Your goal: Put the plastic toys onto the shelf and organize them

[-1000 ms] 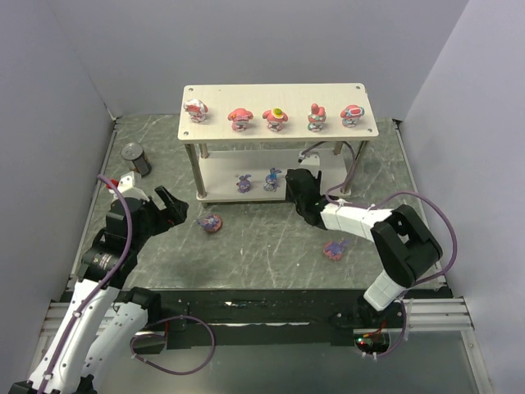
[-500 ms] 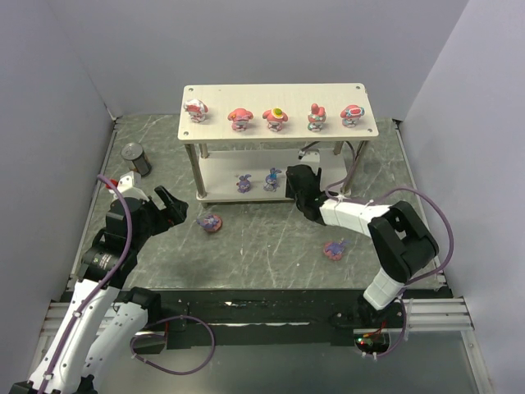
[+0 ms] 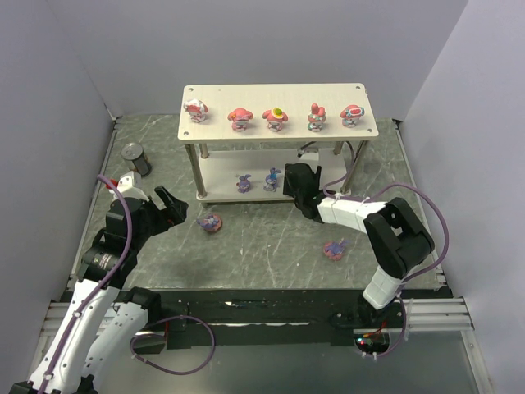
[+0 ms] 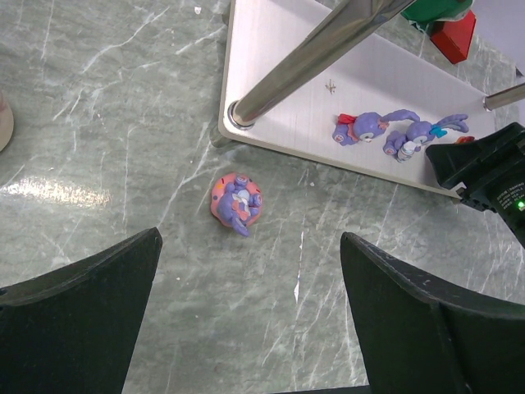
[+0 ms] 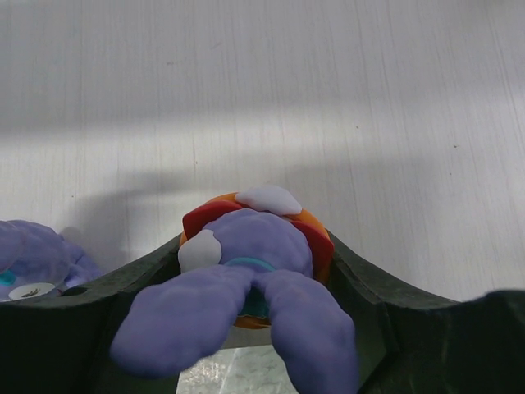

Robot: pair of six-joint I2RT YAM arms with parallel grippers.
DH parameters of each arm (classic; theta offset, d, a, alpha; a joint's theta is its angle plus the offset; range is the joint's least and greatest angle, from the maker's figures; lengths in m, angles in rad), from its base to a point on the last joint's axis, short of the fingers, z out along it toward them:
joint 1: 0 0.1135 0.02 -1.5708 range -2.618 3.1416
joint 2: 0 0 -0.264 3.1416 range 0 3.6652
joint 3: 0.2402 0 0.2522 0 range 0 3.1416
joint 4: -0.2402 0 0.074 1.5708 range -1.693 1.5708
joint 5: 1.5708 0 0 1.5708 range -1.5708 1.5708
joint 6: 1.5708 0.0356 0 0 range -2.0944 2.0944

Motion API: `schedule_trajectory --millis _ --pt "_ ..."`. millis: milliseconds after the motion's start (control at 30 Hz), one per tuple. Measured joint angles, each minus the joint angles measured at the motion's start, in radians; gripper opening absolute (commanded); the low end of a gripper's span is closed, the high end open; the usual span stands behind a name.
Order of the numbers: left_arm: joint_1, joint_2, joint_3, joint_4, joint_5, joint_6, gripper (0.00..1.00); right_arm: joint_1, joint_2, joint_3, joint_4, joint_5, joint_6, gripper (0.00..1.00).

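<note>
The shelf (image 3: pixel 271 92) carries several pink toys on its top board and two purple rabbit-eared toys (image 3: pixel 244 182) (image 3: pixel 271 178) on the lower board (image 4: pixel 287 82). My right gripper (image 3: pixel 294 176) reaches under the top board and is opening around a purple rabbit-eared toy (image 5: pixel 254 238) in a red-orange ring, just over the lower board (image 5: pixel 328 98). One more purple toy (image 5: pixel 33 263) stands to its left. My left gripper (image 4: pixel 250 246) hangs open above the floor, near a purple toy in a pink ring (image 4: pixel 236 201). A pink toy (image 3: pixel 335 249) lies on the floor at the right.
A dark tin can (image 3: pixel 135 156) stands at the back left near the wall. Silver shelf posts (image 4: pixel 303 57) rise from the lower board's corners. Cables trail behind the shelf at the right. Grey walls close in the marbled floor on three sides.
My right gripper has slid a little to the left and farther in under the shelf's top board with the purple toy. The left arm has not moved.
</note>
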Motion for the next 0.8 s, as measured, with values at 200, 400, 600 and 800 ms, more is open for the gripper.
schedule_trajectory --millis 200,400,600,800 --pt "0.002 0.002 0.0 0.0 0.0 0.0 0.96 0.0 -0.012 -0.03 0.032 -0.002 0.0 0.93" --pt "0.002 0.006 0.0 0.0 0.0 0.0 0.96 0.0 -0.043 -0.063 0.039 -0.012 0.0 0.95" --pt "0.002 0.006 0.0 0.0 0.0 0.0 0.96 0.0 -0.102 -0.117 0.04 -0.028 0.004 0.95" --pt "0.003 0.006 0.0 0.0 0.001 0.001 0.96 0.006 -0.192 -0.202 0.044 -0.035 0.03 0.95"
